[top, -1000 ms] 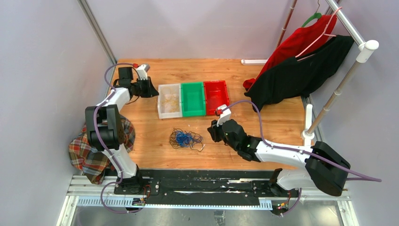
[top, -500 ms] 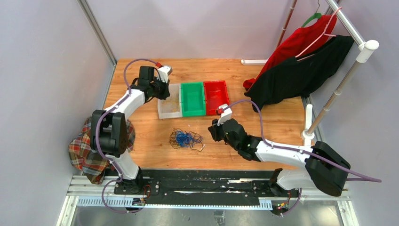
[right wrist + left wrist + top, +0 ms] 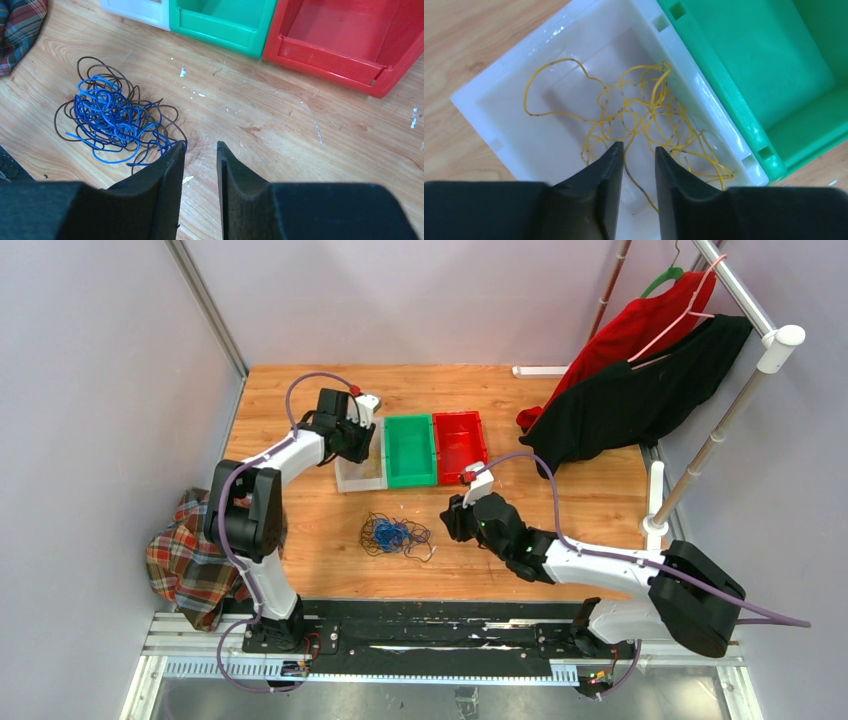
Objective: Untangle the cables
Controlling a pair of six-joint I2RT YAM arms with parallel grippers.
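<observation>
A tangle of thin blue and black cables [image 3: 395, 535] lies on the wooden table in front of the bins; the right wrist view shows it [image 3: 107, 117] just left of my fingers. Loose yellow cables [image 3: 644, 115] lie inside the white bin [image 3: 474, 97]. My left gripper [image 3: 358, 438] hovers over that bin [image 3: 350, 478], jaws a little apart [image 3: 639, 146], with one yellow strand running behind the gap. My right gripper [image 3: 450, 518] is low over the table to the right of the tangle, jaws a little apart and empty [image 3: 201, 144].
A green bin [image 3: 410, 450] and a red bin [image 3: 460, 440] stand right of the white one. A plaid cloth [image 3: 185, 560] hangs over the table's left edge. Red and black garments [image 3: 640, 380] hang from a rack at the back right.
My left arm has swung right from beside the white bin to over it. The right arm and the blue-black tangle have stayed put.
</observation>
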